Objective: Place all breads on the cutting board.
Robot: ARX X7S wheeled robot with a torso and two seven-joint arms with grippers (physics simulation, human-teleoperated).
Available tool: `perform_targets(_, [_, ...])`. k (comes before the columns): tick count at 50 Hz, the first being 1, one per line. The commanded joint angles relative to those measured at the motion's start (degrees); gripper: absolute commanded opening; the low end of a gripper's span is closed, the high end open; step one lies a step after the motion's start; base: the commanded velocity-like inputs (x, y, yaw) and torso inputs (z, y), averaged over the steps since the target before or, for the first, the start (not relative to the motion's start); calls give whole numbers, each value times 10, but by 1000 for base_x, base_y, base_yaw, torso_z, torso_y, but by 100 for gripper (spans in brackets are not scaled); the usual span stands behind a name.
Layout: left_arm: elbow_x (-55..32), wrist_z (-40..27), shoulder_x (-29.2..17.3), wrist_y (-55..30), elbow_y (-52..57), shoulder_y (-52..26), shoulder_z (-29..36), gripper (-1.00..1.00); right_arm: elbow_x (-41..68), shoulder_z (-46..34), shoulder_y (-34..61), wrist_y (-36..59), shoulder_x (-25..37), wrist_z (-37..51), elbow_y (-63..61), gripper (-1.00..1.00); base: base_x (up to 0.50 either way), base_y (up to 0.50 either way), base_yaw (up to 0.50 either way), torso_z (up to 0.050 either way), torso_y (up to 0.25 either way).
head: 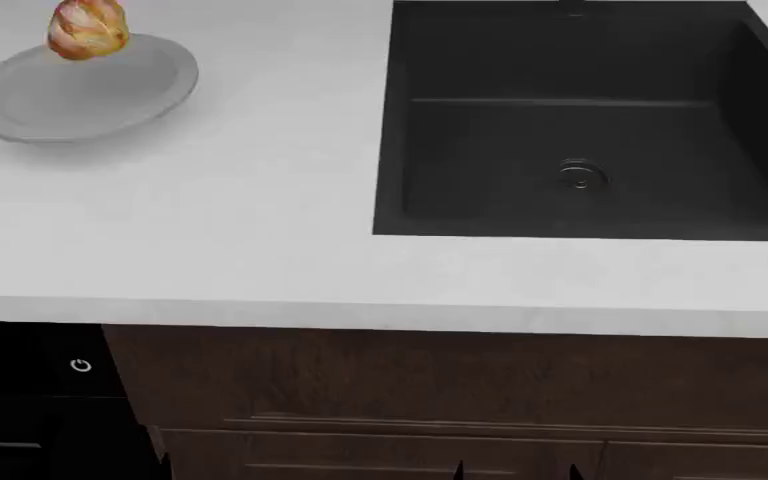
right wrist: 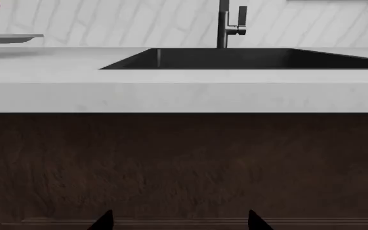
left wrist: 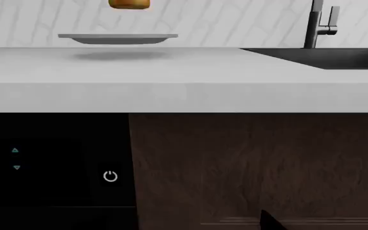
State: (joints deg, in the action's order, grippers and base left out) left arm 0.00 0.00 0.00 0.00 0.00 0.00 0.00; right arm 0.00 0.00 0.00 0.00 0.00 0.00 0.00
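A small round golden-brown bread (head: 88, 28) is over the far rim of a round grey plate (head: 77, 95) at the counter's back left. In the left wrist view the bread (left wrist: 129, 4) shows a gap above the plate (left wrist: 117, 37). The cutting board is out of view. Both grippers hang low in front of the cabinet, well below the counter edge and far from the bread. My right gripper (right wrist: 180, 223) is open, two dark tips wide apart, nothing between them. Of my left gripper (left wrist: 190, 225) only one fingertip (left wrist: 270, 221) shows, far off to one side.
A black sink (head: 584, 120) is set into the white counter (head: 224, 230) on the right, with a dark faucet (right wrist: 229, 24) behind it. Under the counter are dark wood cabinet fronts (head: 424, 400) and a black appliance panel with a power symbol (head: 81, 366).
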Motion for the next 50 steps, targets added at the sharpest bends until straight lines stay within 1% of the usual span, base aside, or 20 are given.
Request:
perform_targets(1, [-13, -15, -13, -3, 6, 2, 15, 100, 8, -10, -3, 4, 8, 10, -7, 100, 0, 0, 0, 0, 0])
perform_targets(10, [-22, -33, -26, -3, 12, 4, 33, 100, 19, -31, 1, 8, 25, 30, -2, 100, 0, 31, 0, 0, 0])
perform_targets(50, [-41, -71, -58, -4, 20, 4, 72, 100, 47, -68, 6, 5, 56, 65, 4, 100, 0, 500, 0, 0, 0])
